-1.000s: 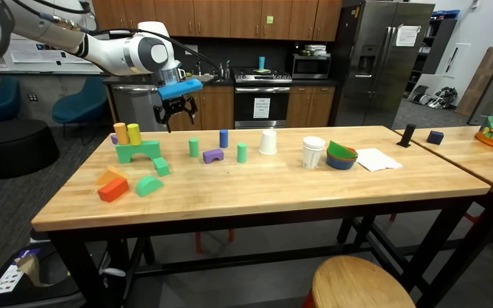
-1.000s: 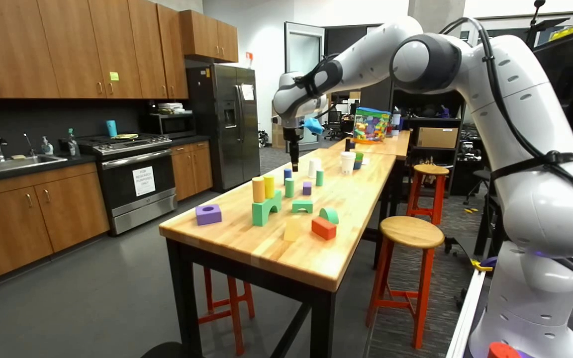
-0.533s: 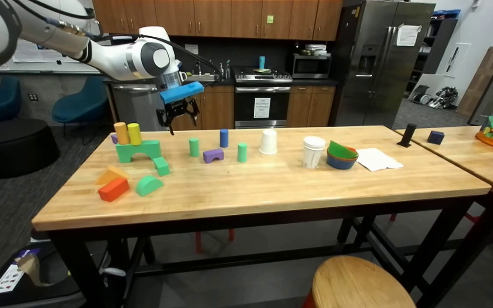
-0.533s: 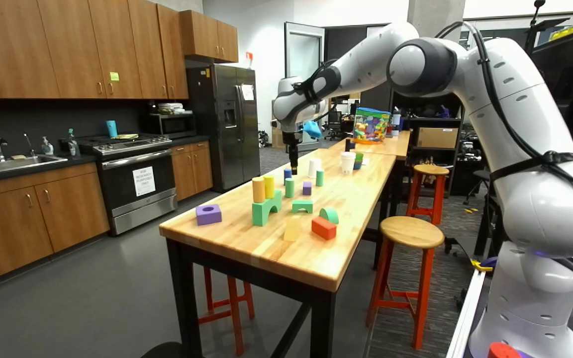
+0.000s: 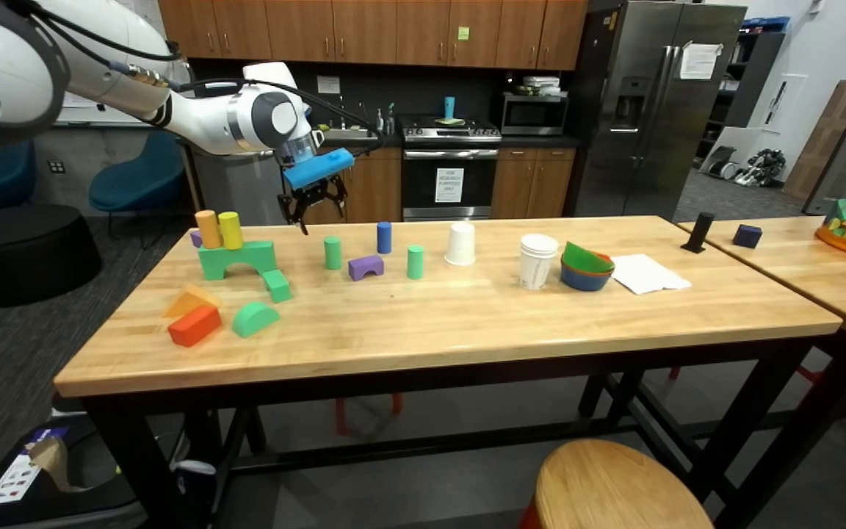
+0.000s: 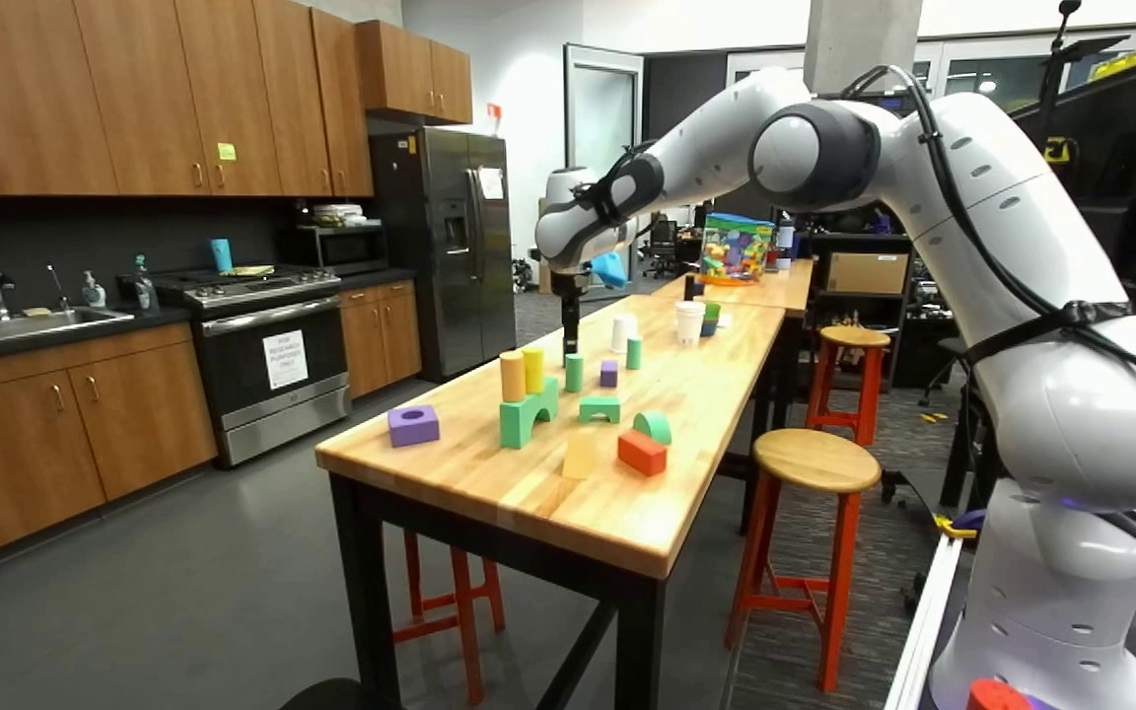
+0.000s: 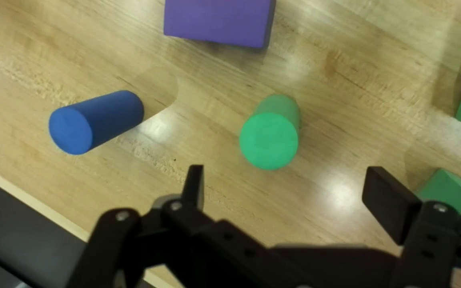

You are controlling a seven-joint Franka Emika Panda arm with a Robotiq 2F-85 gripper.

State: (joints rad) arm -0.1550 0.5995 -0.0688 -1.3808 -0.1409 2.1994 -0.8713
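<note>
My gripper is open and empty above the table's back part. It also shows in an exterior view and in the wrist view, its fingers wide apart. Nearest is an upright green cylinder, just ahead of the gap between the fingertips and apart from them; it also shows in both exterior views. A blue cylinder stands upright to its left in the wrist view; the arm largely hides it in an exterior view. A purple arch block lies at the wrist view's top.
A green arch bears an upright orange cylinder and a yellow cylinder. A second green cylinder, an upturned white cup, stacked paper cups and bowls stand farther along the table.
My gripper has moved down toward the table and slightly toward the green cylinder, staying open. The blocks and cups have not moved.
</note>
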